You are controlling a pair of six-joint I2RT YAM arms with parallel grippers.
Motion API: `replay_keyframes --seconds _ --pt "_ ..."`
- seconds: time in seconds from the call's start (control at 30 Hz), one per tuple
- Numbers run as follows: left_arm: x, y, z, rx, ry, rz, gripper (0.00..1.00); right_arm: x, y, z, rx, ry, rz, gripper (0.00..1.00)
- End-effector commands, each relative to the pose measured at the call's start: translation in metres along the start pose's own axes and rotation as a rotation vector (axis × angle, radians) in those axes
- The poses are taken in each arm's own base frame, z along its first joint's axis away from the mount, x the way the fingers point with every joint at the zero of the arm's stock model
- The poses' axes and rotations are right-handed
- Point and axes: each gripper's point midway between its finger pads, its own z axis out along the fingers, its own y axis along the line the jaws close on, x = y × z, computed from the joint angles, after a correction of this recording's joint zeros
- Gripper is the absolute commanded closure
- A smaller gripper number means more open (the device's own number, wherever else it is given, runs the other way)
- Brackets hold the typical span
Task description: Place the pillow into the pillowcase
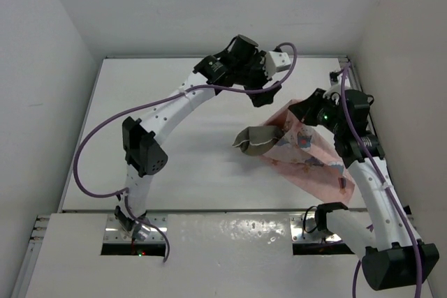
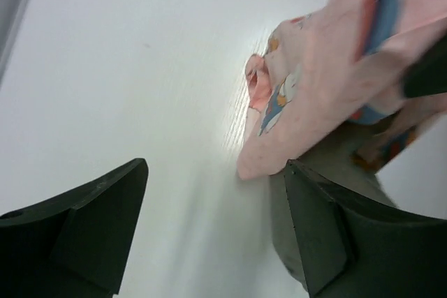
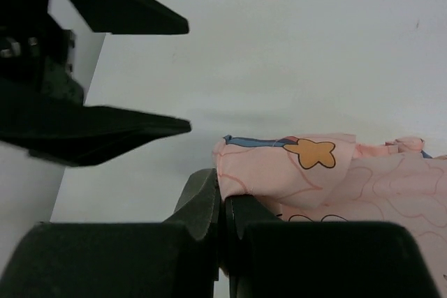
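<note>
The white desk (image 1: 202, 165) fills most of the top view, walled on three sides. The left arm (image 1: 174, 106) reaches from its base across to the far middle of the desk, and the right arm (image 1: 367, 172) rises along the right edge and bends inward toward the centre. Between them lies the pillowcase (image 1: 314, 158), a pink printed cloth spread on the right half of the desk. Its far corner is lifted off the surface toward the right arm's wrist, and the rest slopes down to the desk. The pillow (image 1: 255, 141), olive-brown with a pale edge, lies on the desk at the pillowcase's left side. Its left end sticks out bare, while its right part is covered by the pink cloth; how far in it reaches cannot be told. The right tool (image 3: 223, 204) is clenched, its two fingers pressed together on a folded edge of the pillowcase and holding that edge up. The left tool (image 2: 215, 172) is released, its dark fingers (image 2: 105, 207) standing wide apart with mostly bare desk between them. It hangs just beside the raised corner of the pillowcase, whose hem lies close to the right-hand finger without being gripped.
</note>
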Motion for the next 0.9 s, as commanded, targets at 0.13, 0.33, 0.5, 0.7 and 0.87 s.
replay_keyframes --seconds 0.13,0.33,0.5,0.7,0.87 --pt "0.032 -0.010 0.050 0.168 -0.109 0.044 0.09 -0.021 0.012 -0.007 -0.032 -0.087 -0.044 1.00" --pt "0.035 -0.024 0.091 0.314 -0.185 -0.018 0.07 -0.010 0.006 -0.003 -0.022 -0.071 0.007 1.00" --pt "0.045 -0.062 0.095 0.534 -0.231 -0.076 0.06 -0.003 -0.006 -0.001 0.023 -0.067 0.025 1.00" --pt "0.058 -0.090 0.103 0.657 -0.237 -0.113 0.17 -0.002 -0.009 0.000 0.038 -0.064 0.027 1.00" --pt "0.053 -0.092 0.111 0.655 -0.229 -0.180 0.58 0.002 -0.012 -0.001 0.050 -0.064 0.030 1.00"
